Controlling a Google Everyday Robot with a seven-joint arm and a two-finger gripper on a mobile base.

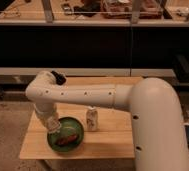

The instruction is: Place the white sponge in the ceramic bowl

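The ceramic bowl (76, 145) is a glossy green dish near the table's front left, with a reddish-brown item (68, 140) lying in it. My white arm reaches across from the right, bends at the table's left side and points down. Its gripper (54, 128) is at the bowl's left rim, just above it. The white sponge shows between the fingers; the gripper holds it.
A white patterned bottle (91, 119) stands upright just right of the bowl. A black-topped object (58, 77) is at the table's back left, behind my arm. The wooden table (108, 140) ends close in front of the bowl. Dark shelving runs behind.
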